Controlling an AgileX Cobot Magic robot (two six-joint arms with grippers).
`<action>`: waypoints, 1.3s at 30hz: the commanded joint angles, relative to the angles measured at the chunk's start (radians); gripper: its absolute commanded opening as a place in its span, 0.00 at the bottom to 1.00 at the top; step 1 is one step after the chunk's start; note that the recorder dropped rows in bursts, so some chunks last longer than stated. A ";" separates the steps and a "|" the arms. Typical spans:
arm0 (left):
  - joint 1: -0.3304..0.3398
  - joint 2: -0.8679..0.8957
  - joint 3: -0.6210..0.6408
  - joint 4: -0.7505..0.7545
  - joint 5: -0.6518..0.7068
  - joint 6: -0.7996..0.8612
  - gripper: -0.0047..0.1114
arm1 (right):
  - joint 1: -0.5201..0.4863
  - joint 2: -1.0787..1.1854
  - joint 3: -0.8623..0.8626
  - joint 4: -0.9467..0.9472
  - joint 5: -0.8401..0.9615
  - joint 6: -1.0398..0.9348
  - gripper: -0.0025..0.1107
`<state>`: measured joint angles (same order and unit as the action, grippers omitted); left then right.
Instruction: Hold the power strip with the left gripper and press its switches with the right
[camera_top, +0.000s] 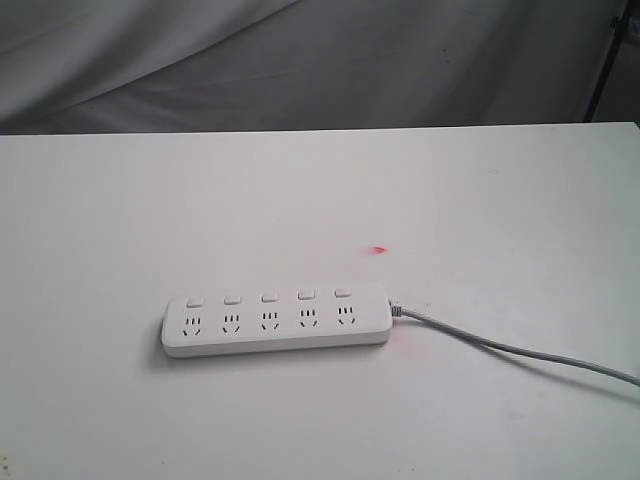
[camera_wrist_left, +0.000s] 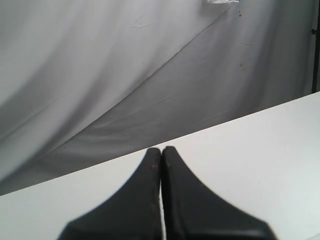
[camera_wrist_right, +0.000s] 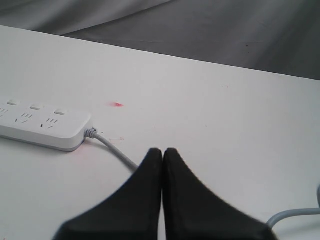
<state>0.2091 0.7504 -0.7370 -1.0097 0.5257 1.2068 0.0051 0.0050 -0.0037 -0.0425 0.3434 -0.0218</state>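
The white power strip (camera_top: 276, 320) lies flat on the white table, its five switches (camera_top: 269, 297) in a row above the sockets. A grey-white cord (camera_top: 520, 350) runs off to the right. Neither arm shows in the exterior view. My left gripper (camera_wrist_left: 161, 149) is shut and empty, over bare table, with the strip out of its view. My right gripper (camera_wrist_right: 163, 150) is also shut and empty, a short way from the cord end of the power strip (camera_wrist_right: 42, 127); the cord (camera_wrist_right: 114, 150) passes just by its fingertips.
A small red light spot (camera_top: 379, 250) lies on the table behind the strip, also seen as a red spot (camera_wrist_right: 116, 104). A grey cloth backdrop (camera_top: 300, 60) hangs behind the table's far edge. A dark stand leg (camera_top: 605, 70) rises at the back right.
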 joint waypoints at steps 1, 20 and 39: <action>0.002 -0.001 0.004 0.007 -0.023 -0.071 0.04 | -0.005 -0.005 0.004 0.002 -0.004 -0.001 0.02; 0.002 0.109 0.011 -0.393 -0.126 0.304 0.04 | -0.005 -0.005 0.004 0.002 -0.004 -0.001 0.02; 0.272 0.322 -0.015 -0.735 0.249 0.884 0.04 | -0.005 -0.005 0.004 0.002 -0.004 -0.001 0.02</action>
<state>0.4048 1.0698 -0.7342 -1.7283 0.6610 2.0859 0.0051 0.0050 -0.0037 -0.0425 0.3434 -0.0218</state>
